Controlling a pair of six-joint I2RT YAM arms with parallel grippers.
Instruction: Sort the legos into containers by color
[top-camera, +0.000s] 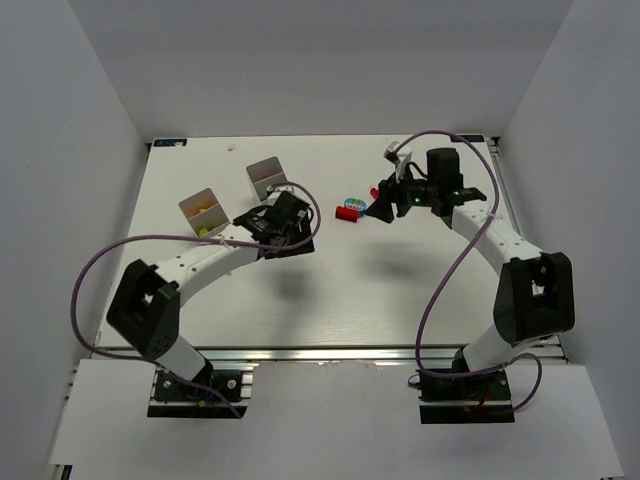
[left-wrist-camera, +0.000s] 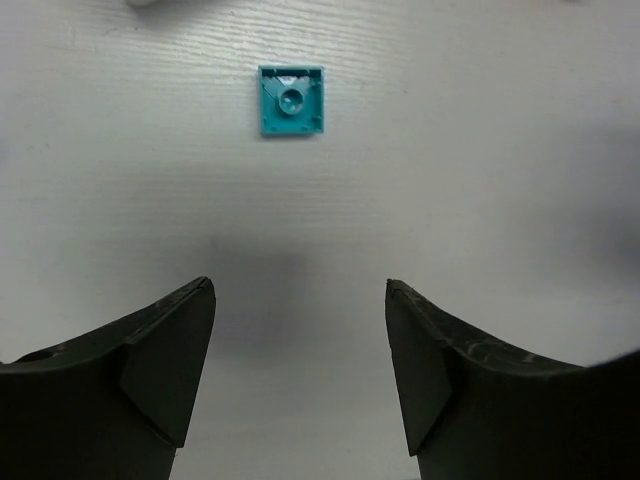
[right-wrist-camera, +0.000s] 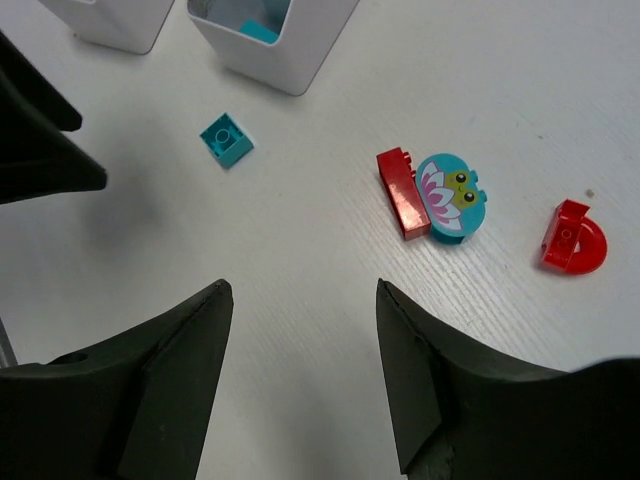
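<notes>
A teal brick (left-wrist-camera: 291, 100) lies on the white table ahead of my open, empty left gripper (left-wrist-camera: 300, 300); it also shows in the right wrist view (right-wrist-camera: 227, 139). A red brick (right-wrist-camera: 403, 193) touches the round multicoloured piece (right-wrist-camera: 451, 197), and a red arched piece (right-wrist-camera: 574, 238) lies to their right. My right gripper (right-wrist-camera: 305, 290) is open and empty, above bare table short of them. Two white bins (top-camera: 203, 210) (top-camera: 266, 177) stand at the back left. The nearer one in the right wrist view (right-wrist-camera: 272, 35) holds a teal piece.
In the top view my left gripper (top-camera: 290, 225) hovers just right of the bins and my right gripper (top-camera: 385, 205) is beside the red brick (top-camera: 347, 213). The left bin holds yellow and lime pieces. White walls enclose the table.
</notes>
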